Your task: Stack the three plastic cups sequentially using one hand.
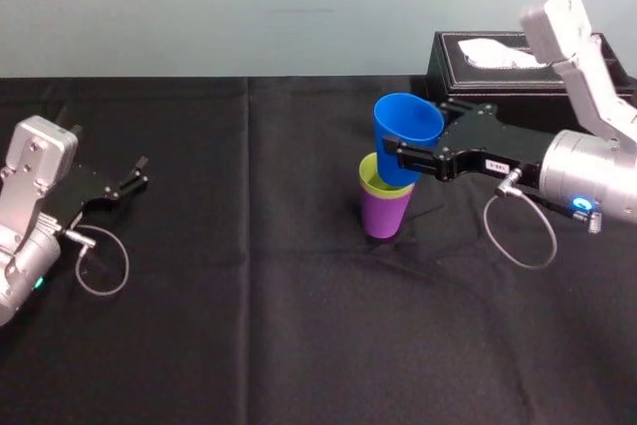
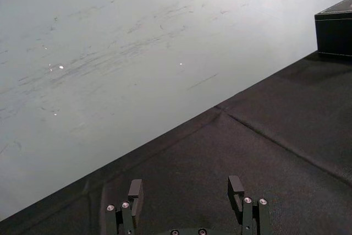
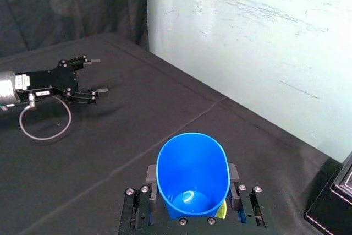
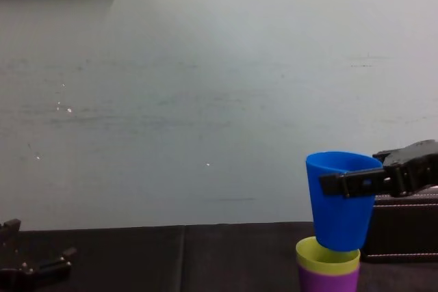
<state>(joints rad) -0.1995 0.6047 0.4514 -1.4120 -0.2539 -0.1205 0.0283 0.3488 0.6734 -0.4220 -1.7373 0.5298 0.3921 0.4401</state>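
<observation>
The purple cup (image 1: 384, 212) stands on the black cloth right of centre, with the yellow-green cup (image 1: 374, 178) nested inside it. My right gripper (image 1: 406, 158) is shut on the blue cup (image 1: 403, 136), holding it just above the yellow-green cup (image 4: 327, 253), its base at that cup's rim. In the chest view the blue cup (image 4: 341, 200) hangs slightly tilted over the purple cup (image 4: 328, 281). In the right wrist view the blue cup (image 3: 192, 174) sits between my fingers. My left gripper (image 1: 139, 172) rests open at the far left.
A black tissue box (image 1: 498, 62) stands at the back right, just behind my right arm. The black cloth (image 1: 249, 325) covers the whole table, with free room in the middle and front. A pale wall rises behind the table.
</observation>
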